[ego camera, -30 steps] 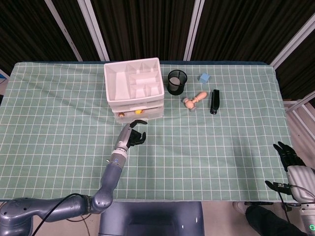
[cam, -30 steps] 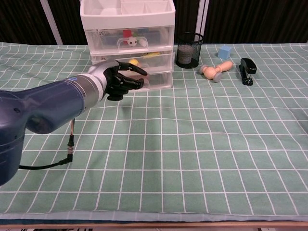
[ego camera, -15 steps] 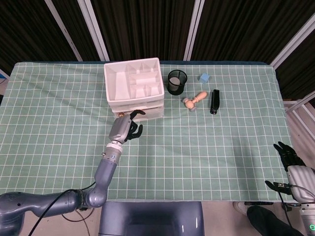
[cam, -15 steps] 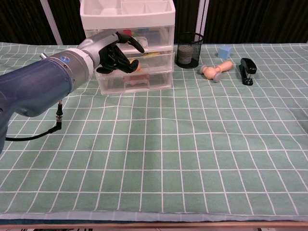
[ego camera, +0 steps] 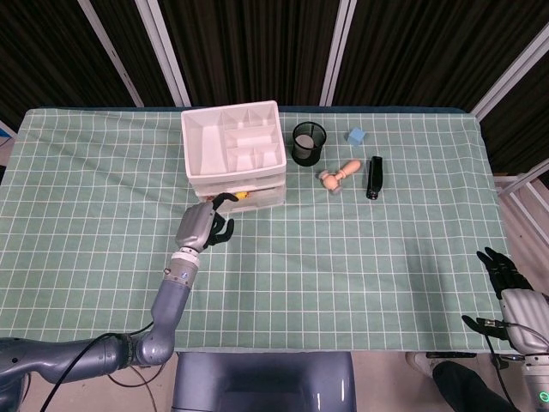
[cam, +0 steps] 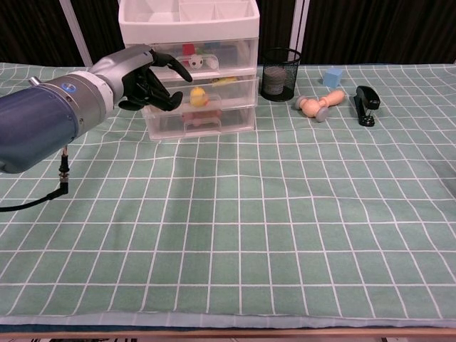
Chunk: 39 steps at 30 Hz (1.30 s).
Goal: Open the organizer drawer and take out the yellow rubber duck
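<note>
The white three-drawer organizer (ego camera: 230, 153) (cam: 189, 64) stands at the back middle of the table, and its drawers look pushed in. Through the clear front of the middle drawer I see the yellow rubber duck (cam: 198, 96) (ego camera: 244, 196). My left hand (cam: 146, 78) (ego camera: 204, 225) hovers in front of the organizer's left side, level with the upper drawers. Its fingers are loosely curved and apart, and it holds nothing. Whether it touches the drawer front I cannot tell. My right hand (ego camera: 506, 273) hangs off the table's right edge with its fingers spread and nothing in it.
Right of the organizer stand a black mesh cup (ego camera: 309, 142) (cam: 280, 73), a blue cube (ego camera: 357, 136) (cam: 332, 76), a wooden figure (ego camera: 340, 176) (cam: 320, 104) and a black stapler (ego camera: 374, 177) (cam: 366, 96). A green checked cloth (cam: 285, 214) covers the table.
My left hand has moved left and up along the organizer's front, from the lower drawers to the upper left, uncovering the duck. The right hand has stayed still.
</note>
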Available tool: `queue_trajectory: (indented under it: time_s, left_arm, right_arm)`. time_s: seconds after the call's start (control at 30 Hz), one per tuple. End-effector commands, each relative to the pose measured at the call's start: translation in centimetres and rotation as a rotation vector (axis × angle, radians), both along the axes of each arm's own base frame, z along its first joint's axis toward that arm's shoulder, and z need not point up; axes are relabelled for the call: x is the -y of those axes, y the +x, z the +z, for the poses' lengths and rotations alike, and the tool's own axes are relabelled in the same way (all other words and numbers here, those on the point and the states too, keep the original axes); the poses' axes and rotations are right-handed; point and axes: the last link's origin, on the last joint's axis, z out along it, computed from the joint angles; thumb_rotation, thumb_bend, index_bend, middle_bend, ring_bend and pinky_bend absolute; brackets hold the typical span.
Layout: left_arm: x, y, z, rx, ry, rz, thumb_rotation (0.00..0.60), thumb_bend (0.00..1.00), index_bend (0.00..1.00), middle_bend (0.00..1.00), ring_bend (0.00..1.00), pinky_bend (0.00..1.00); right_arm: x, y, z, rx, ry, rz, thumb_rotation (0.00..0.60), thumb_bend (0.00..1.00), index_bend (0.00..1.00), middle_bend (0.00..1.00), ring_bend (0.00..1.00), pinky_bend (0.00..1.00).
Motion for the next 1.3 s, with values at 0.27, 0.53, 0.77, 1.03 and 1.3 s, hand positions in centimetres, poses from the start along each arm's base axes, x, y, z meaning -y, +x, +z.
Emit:
queue_trajectory:
  time_s: [0.27,0.53,0.77,1.03,1.3]
  left_arm:
    - [-0.2,-1.0,0.6,-0.019,0.014,0.020,0.600,0.50,0.27,1.00,1.00,1.00]
    - [-0.4,-1.6,0.7,-0.037,0.015,0.035,0.600,0.50,0.27,1.00,1.00,1.00]
    - [-0.3,-2.2,0.4,-0.055,-0.006,0.059,0.600,0.50,0.27,1.00,1.00,1.00]
    - [-0.4,-2.7,0.4,-0.074,-0.013,0.080,0.600,0.50,0.31,1.00,1.00,1.00]
    - [-0.3,-2.9,1.0,-0.099,-0.040,0.106,0.600,0.50,0.38,1.00,1.00,1.00]
  right_arm:
    - [0.0,0.0,0.0,-0.001,0.002,-0.001,0.600,0.03,0.00,0.00,0.00,0.22]
    - [0.0,0.0,-0.1,0.001,0.005,-0.006,0.600,0.03,0.00,0.00,0.00,0.22]
    - [0.0,0.0,0.0,0.002,0.003,-0.008,0.600,0.03,0.00,0.00,0.00,0.22]
    - [0.0,0.0,0.0,0.001,0.004,-0.008,0.600,0.04,0.00,0.00,0.00,0.22]
    - [0.0,0.0,-0.1,0.000,0.006,-0.008,0.600,0.04,0.00,0.00,0.00,0.22]
